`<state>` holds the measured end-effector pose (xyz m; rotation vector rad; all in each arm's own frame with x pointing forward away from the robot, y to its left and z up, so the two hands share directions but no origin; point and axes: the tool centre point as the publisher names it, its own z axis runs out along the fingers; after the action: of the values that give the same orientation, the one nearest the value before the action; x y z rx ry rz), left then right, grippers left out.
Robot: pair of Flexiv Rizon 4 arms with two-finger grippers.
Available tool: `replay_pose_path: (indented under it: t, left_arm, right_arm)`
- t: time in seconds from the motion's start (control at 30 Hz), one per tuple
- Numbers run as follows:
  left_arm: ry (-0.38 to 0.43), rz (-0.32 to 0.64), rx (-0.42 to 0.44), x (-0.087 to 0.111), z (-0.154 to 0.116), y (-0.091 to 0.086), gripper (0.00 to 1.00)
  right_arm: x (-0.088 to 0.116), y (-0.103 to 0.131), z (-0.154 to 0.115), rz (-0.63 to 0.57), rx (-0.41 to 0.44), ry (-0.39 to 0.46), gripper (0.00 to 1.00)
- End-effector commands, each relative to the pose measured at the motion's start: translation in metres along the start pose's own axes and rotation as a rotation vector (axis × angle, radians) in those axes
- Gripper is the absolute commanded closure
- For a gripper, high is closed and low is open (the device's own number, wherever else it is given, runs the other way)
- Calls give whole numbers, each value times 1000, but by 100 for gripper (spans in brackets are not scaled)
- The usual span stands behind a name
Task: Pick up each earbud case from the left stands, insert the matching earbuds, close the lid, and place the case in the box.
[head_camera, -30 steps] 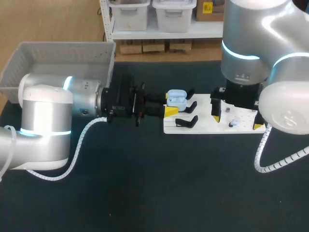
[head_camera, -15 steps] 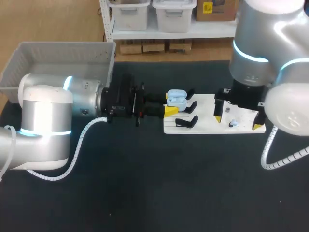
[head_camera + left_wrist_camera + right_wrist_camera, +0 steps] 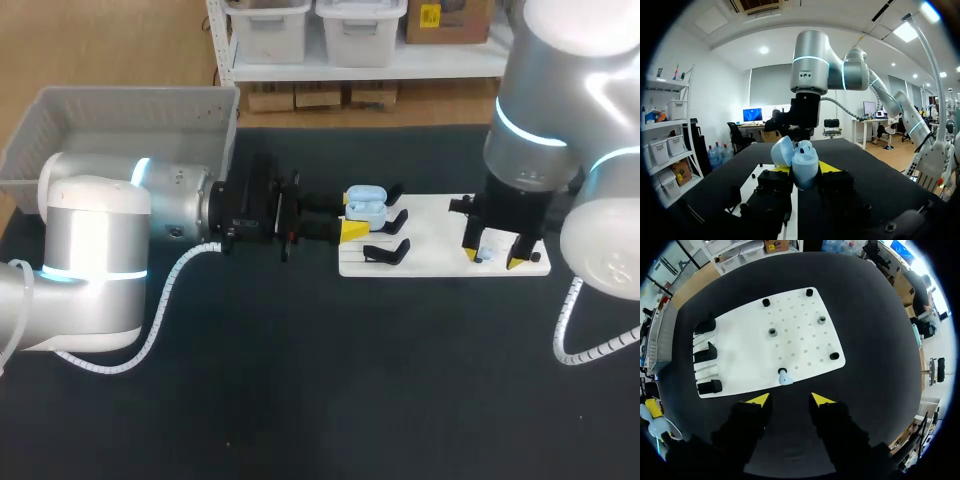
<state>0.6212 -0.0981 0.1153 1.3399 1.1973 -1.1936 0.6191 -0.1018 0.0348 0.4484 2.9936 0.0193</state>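
Currently, the left gripper (image 3: 352,215) lies level over the dark table (image 3: 300,380). Its fingers are clamped on a pale blue case (image 3: 366,203) with the lid open. The case hangs by the black stands (image 3: 385,250) at one end of the white board (image 3: 430,215). Left wrist view: the case (image 3: 802,162) sits upright between both yellow tips.

The right gripper (image 3: 492,255) points down over the board's other end, claw half open and closing. Right wrist view: a small blue earbud (image 3: 785,377) stands at the board's (image 3: 790,335) edge, just ahead of the gap in the gripper (image 3: 790,400), untouched. A grey box (image 3: 120,120) sits behind the left arm.
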Motion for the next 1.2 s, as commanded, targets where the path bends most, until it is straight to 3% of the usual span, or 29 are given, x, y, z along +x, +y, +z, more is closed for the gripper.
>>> replay_pose_path:
  t: [0.03,0.43,1.2]
  left_arm:
    - [-4,4,-7,1,0,-2,100]
    - [-4,4,-7,1,0,-2,100]
    - [-4,4,-7,1,0,-2,100]
  right_arm:
    - [-3,5,5,0,2,4,54]
    - [-16,2,13,48,-3,9,56]
    - [-14,6,21,53,-13,30,67]
